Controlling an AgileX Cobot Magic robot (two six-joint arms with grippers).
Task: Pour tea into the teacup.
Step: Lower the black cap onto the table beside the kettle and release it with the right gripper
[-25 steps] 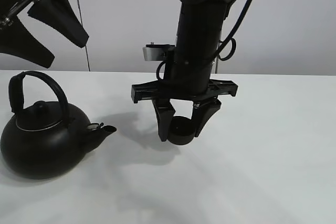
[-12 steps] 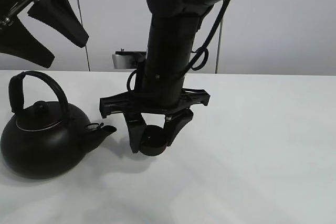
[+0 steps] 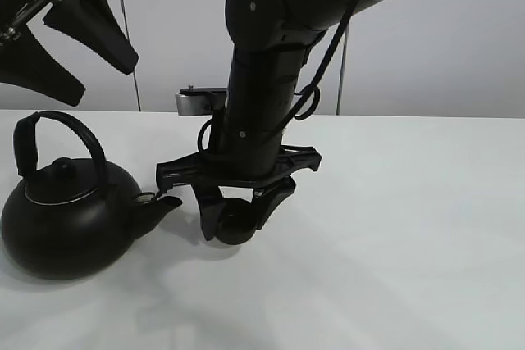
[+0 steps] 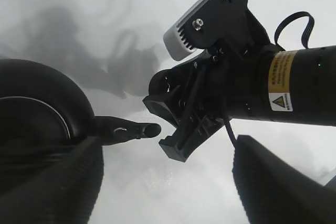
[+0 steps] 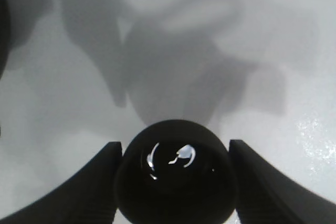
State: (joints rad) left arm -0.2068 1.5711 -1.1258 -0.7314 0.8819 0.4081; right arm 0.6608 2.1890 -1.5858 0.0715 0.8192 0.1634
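Note:
The small black teacup [image 3: 236, 222] sits between the fingers of my right gripper [image 3: 235, 229], which is shut on it. It hangs low over the white table, just right of the spout [image 3: 169, 201] of the black kettle [image 3: 66, 223]. In the right wrist view the teacup [image 5: 176, 174] fills the gap between both fingers [image 5: 89, 187], its inside glinting. My left gripper [image 3: 105, 79] hangs open high above the kettle at the upper left, holding nothing. The left wrist view shows the kettle [image 4: 31, 124], its spout [image 4: 131, 129] and the right arm [image 4: 262, 87] below the open fingers [image 4: 278, 182].
The white table [image 3: 410, 243] stretches right and forward of the cup. A pale wall [image 3: 459, 38] stands behind it. The kettle's arched handle [image 3: 78, 133] rises under the left gripper.
My right arm has carried the teacup leftwards, from the table's middle to just beside the kettle's spout. The left gripper and the kettle have stayed put.

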